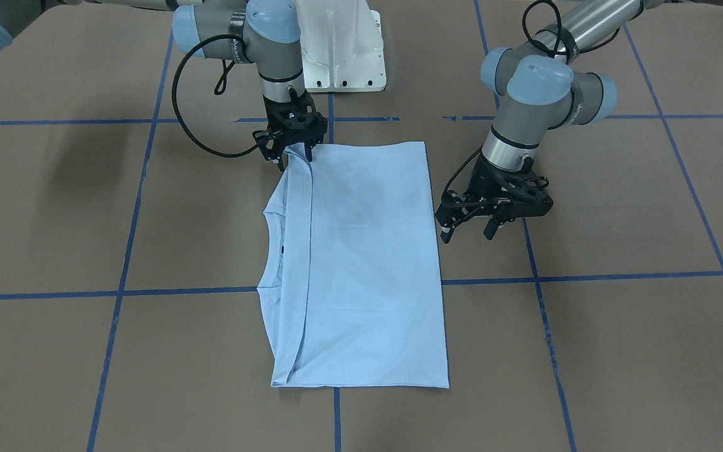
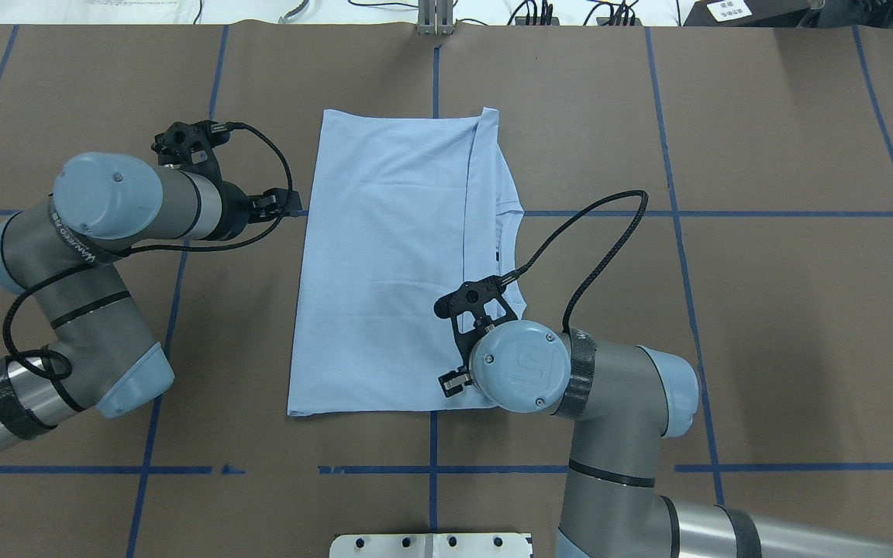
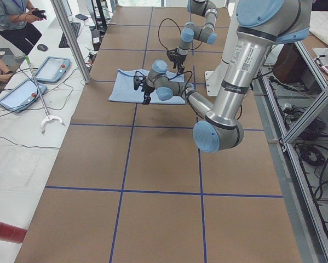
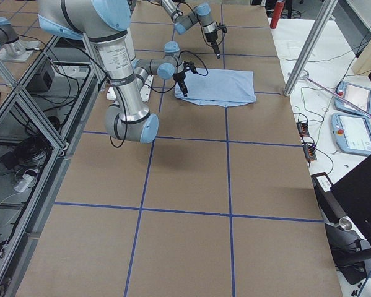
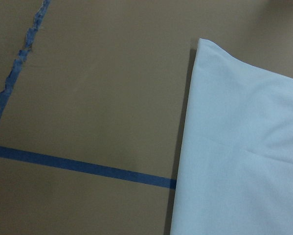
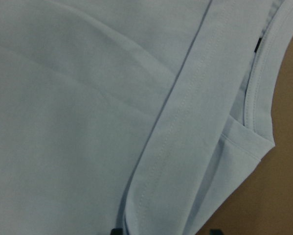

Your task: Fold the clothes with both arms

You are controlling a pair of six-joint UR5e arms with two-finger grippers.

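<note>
1. Light blue fabric T-shirt (image 1: 368,263) lies flat mid-bench, clear of every edge. Sides folded in, collar showing. Roughly halfway; cross folds likely left.
2. Black two-finger right gripper (image 1: 295,160): fingers spread astride the shirt's robot-side corner.
3. Black two-finger left gripper (image 1: 467,235): spread, empty, beside the shirt.

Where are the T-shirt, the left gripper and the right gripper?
T-shirt (image 1: 368,251): front-facing view, middle of the folded cloth.
Left gripper (image 1: 467,233): front-facing view, midway between its fingertips.
Right gripper (image 1: 295,159): front-facing view, midway between its fingertips.
</note>
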